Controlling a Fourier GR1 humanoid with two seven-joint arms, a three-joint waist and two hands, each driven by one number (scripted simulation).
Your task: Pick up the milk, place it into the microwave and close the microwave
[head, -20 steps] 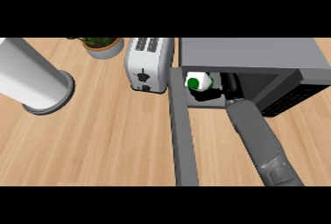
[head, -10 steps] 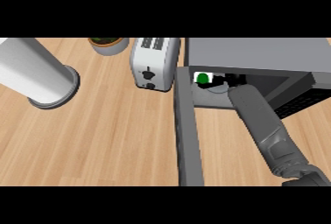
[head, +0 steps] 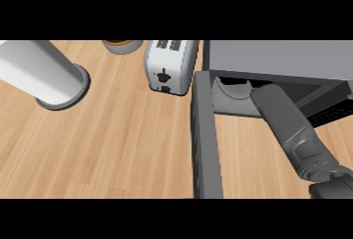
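so the green-and-white milk carton that was sitting at the mouth of the grey boxy microwave (head: 283,58) half a second ago isn't visible anymore; the right grey forearm (head: 286,126) has pushed deeper, and it now runs straight into the dark cavity; the right hand itself is hidden in there, so I can't tell if it's open or closed on anything; my guess is the milk is inside, behind the arm, but the view doesn't show it; the long grey microwave door (head: 205,140) hangs wide open across the light wooden surface (head: 110,149); left hand isn't in view at all; so placing looks basically done, and what's left is pulling the arm out and swinging that door shut.
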